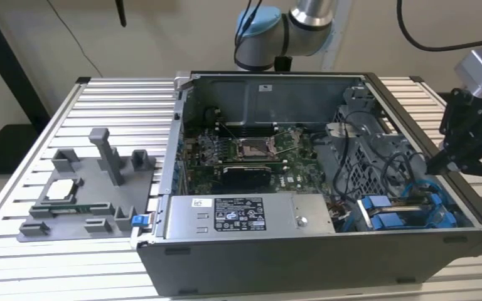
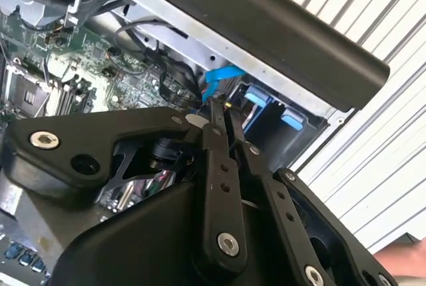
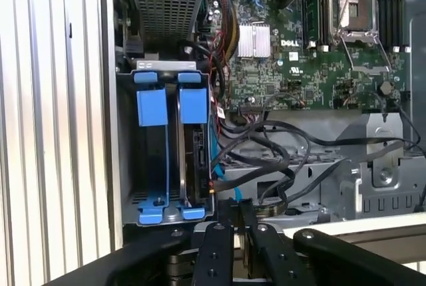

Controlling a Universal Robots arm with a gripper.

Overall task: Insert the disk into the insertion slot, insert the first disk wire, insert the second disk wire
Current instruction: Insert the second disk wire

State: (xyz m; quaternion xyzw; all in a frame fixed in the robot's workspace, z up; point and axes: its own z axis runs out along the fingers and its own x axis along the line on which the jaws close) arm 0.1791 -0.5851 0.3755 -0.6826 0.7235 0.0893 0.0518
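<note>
looking into the open computer case (image 1: 325, 157) on the ribbed worktop (image 1: 23, 269), we see the gripper (image 1: 439, 168) hanging at the case's edge on the exterior view's right, just above the corner where the insertion slot (image 1: 408, 210) sits. in both wrist views the jaws are drawn nearly together, their black fingers (image 2: 214, 141) almost parallel with only a thin gap between them; a bright blue cable (image 2: 219, 76) lies just past the tips in the second wrist view, but we cannot tell whether the jaws have hold of it or of anything else. in the first wrist view the insertion slot (image 3: 126, 159) shows as a grey metal bay with blue plastic fittings, and the disk (image 3: 193, 146) sits inside it on edge in its blue carrier, beside a second blue carrier (image 3: 152, 106). black wires (image 3: 266, 146) loop from the motherboard (image 3: 319, 53) toward the bay, and a blue cable (image 3: 214, 166) runs along the disk's side down toward the gripper (image 3: 238, 214). in the exterior view the grey power-supply box (image 1: 241, 216) lies along the near wall of the case, and a grey fixture tray (image 1: 90, 194) rests on the worktop toward that view's left, well apart from the case's drive corner.
</note>
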